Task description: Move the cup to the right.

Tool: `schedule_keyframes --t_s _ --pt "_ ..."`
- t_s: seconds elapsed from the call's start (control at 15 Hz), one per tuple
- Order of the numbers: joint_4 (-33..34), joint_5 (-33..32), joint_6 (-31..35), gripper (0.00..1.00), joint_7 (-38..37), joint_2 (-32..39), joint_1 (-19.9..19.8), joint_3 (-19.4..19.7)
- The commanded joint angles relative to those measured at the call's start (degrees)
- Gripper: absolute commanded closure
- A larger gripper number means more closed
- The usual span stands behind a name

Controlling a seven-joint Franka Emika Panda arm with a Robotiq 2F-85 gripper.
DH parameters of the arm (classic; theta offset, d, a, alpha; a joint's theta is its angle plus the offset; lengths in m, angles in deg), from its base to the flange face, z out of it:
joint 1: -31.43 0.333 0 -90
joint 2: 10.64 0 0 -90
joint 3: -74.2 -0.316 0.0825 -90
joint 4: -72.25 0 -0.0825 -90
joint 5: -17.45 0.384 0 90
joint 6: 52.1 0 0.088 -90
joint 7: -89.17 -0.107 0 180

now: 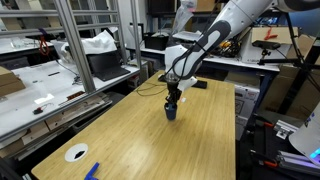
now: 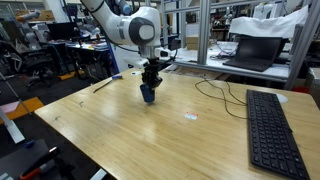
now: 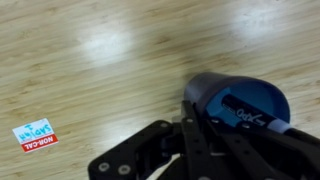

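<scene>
The dark navy-blue cup is held slightly tilted near the middle of the wooden table; it also shows in an exterior view. My gripper comes straight down on it from above and is shut on its rim, as an exterior view also shows. In the wrist view the cup fills the lower right, with a dark marker-like object with white lettering lying inside it. The gripper fingers clamp the near wall of the cup. I cannot tell whether the cup's base touches the table.
A white cable grommet and a small bright-blue object lie near the table's front corner. A black keyboard and a cable lie on the table. A small sticker lies flat on the wood.
</scene>
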Motion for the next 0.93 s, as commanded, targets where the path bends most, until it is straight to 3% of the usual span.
schedule_keyframes --t_s 0.0,0.33,0.4,0.53,0.87 --pt "-3.63 -0.86 1.74 0.99 -1.3 -2.61 0.46 1.8" --pt "-6.77 -0.56 3.25 0.99 -1.03 -3.77 -0.25 3.3" --pt "-7.2 -0.39 3.44 0.7 -0.81 -3.95 -0.43 3.33" --pt "-8.29 -0.27 4.4 0.64 -0.6 -4.62 -0.57 3.35" --pt "-10.58 -0.84 5.28 0.29 -1.26 -7.62 -0.09 3.63"
